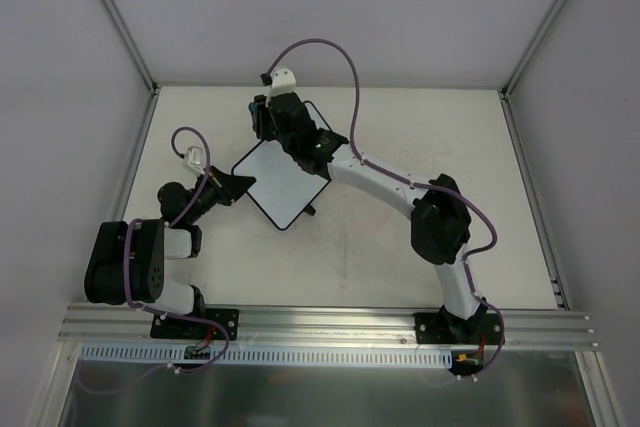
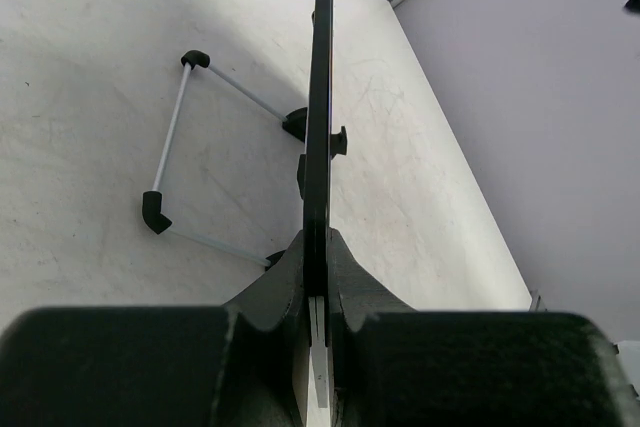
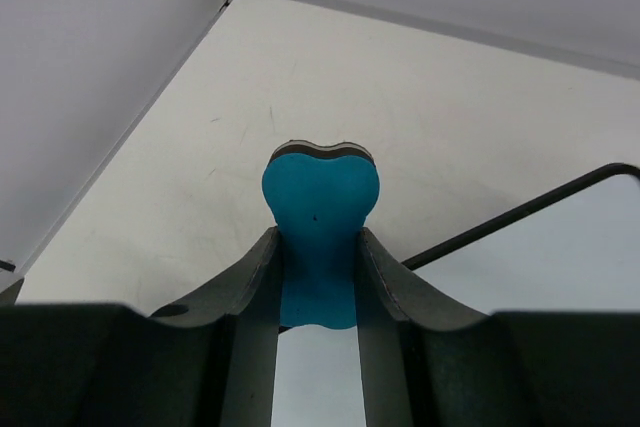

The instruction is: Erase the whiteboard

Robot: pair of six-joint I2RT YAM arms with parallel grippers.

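The whiteboard is centre-left in the top view, its left corner clamped in the left hand. The right hand, near its upper edge, pinches a blue eraser.

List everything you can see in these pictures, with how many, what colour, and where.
whiteboard: one, white with black rim, left of table centre
eraser: one, blue, over the board's upper-left edge
rod frame: one, pale rods with black corners, beside the board's edge, left wrist view
table: one, off-white, under everything
walls: three, pale grey, around the table
left gripper: one, black, shut on the whiteboard's near-left corner
right gripper: one, black, shut on the eraser
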